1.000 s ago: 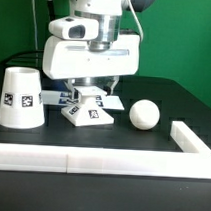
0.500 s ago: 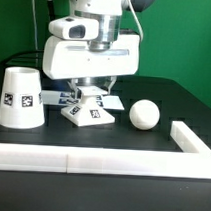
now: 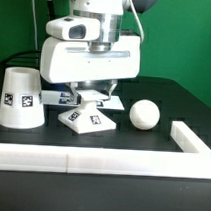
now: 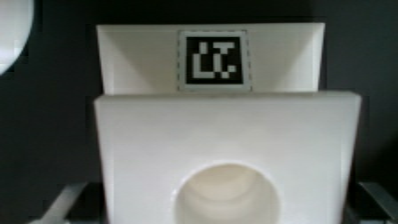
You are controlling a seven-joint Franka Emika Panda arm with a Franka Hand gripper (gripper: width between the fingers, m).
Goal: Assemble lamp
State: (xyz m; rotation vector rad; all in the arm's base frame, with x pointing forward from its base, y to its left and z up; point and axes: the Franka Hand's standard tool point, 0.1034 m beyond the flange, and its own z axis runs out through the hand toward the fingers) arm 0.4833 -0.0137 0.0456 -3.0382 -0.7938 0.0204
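The flat square lamp base (image 3: 90, 121) lies on the black table right under my gripper (image 3: 94, 96). In the wrist view the base (image 4: 222, 130) fills the frame, showing its tag and its round socket. My gripper (image 4: 222, 212) has a dark finger against each side of the base and is shut on it. The ball-topped bulb (image 3: 144, 114) lies on the table toward the exterior view's right of the base. The cone shade (image 3: 20, 97) stands toward the exterior view's left, its wide mouth down.
A long white rail (image 3: 91, 162) runs along the table's front, with a second piece (image 3: 190, 138) at the exterior view's right. The marker board (image 3: 56, 95) lies behind the base, partly hidden by it and the gripper.
The base has shifted a little toward the front rail and sits lower in the exterior view. The gripper has moved with it. Bulb and shade have not moved.
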